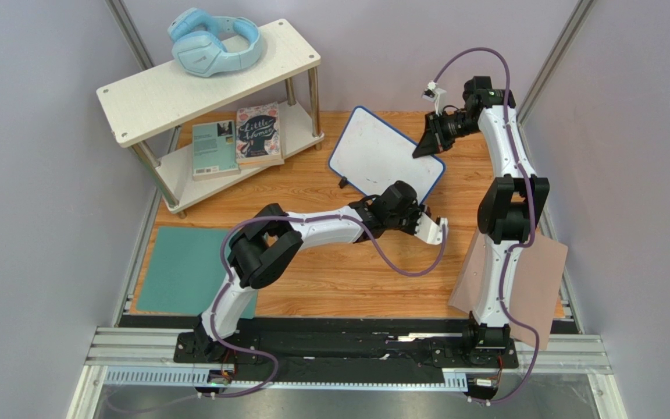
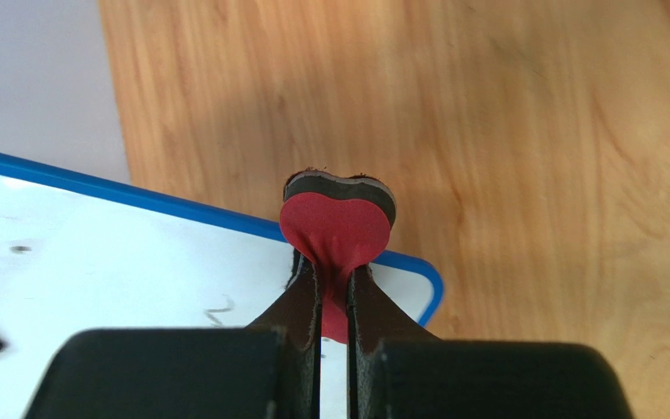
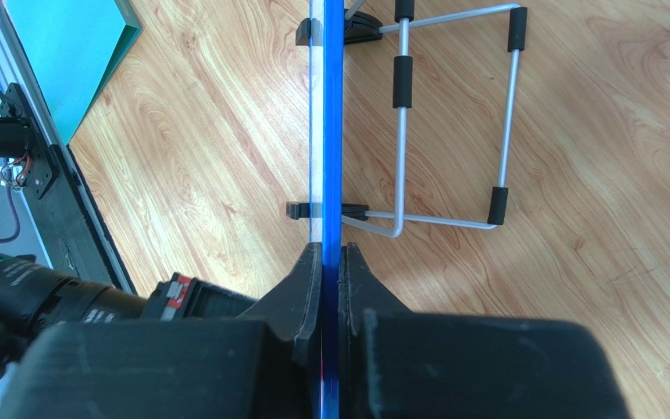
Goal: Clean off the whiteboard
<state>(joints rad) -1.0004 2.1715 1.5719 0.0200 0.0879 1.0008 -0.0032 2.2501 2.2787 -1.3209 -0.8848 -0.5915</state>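
Note:
The whiteboard (image 1: 380,150), white with a blue rim, stands tilted on a wire stand (image 3: 452,113) at the back of the wooden table. My right gripper (image 1: 426,144) is shut on its right edge; in the right wrist view the blue rim (image 3: 333,131) runs straight between the closed jaws (image 3: 331,253). My left gripper (image 1: 407,199) is at the board's near corner, shut on a red heart-shaped eraser (image 2: 337,229) with a dark felt face. The eraser sits over the blue rim near that corner. Faint grey marks (image 2: 219,307) show on the whiteboard (image 2: 94,279).
A white two-tier shelf (image 1: 137,96) at the back left carries blue headphones (image 1: 216,42) and books (image 1: 241,138). A teal mat (image 1: 181,266) lies front left. A pinkish-tan sheet (image 1: 539,288) lies front right by the right arm.

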